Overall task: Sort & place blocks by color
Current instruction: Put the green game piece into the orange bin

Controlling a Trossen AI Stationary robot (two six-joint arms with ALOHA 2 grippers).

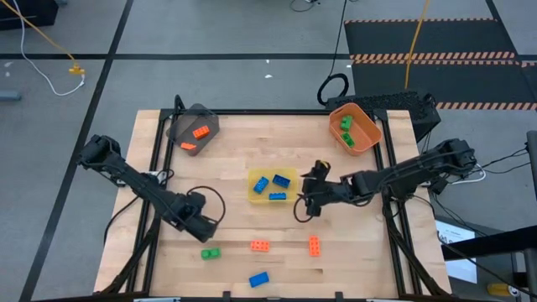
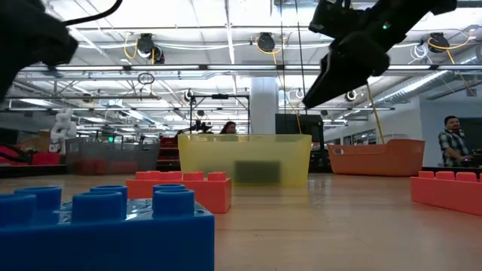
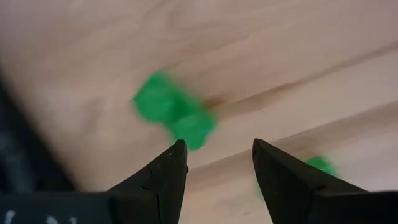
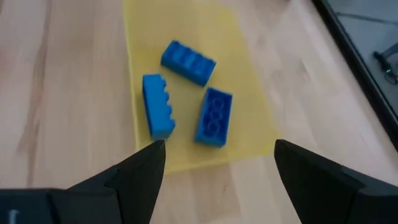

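While the right claw (image 1: 312,186) is held released just beside the yellow bin (image 1: 292,175) at the middle of the desk (image 1: 235,151), nothing is gripped between its spread fingers (image 4: 140,171). Three blue blocks (image 4: 186,61) are seen lying inside that bin in the right wrist view.

The left claw (image 1: 205,231) is positioned low over the near left part of the desk, released, with its fingers (image 3: 168,171) parted and empty. A green block (image 1: 210,252) is located on the desk just in front of it; in the left wrist view the block is blurred, so contact cannot be confirmed, though a gap appears to be present.

Further blocks are left loose on the near desk: an orange block (image 1: 260,246), a second orange block (image 1: 314,245) and a blue block (image 1: 258,279).

Two orange blocks (image 1: 200,132) are held in the grey bin (image 1: 205,117) at the far left. Green blocks (image 1: 346,124) are held in the orange bin (image 1: 369,137) at the far right.
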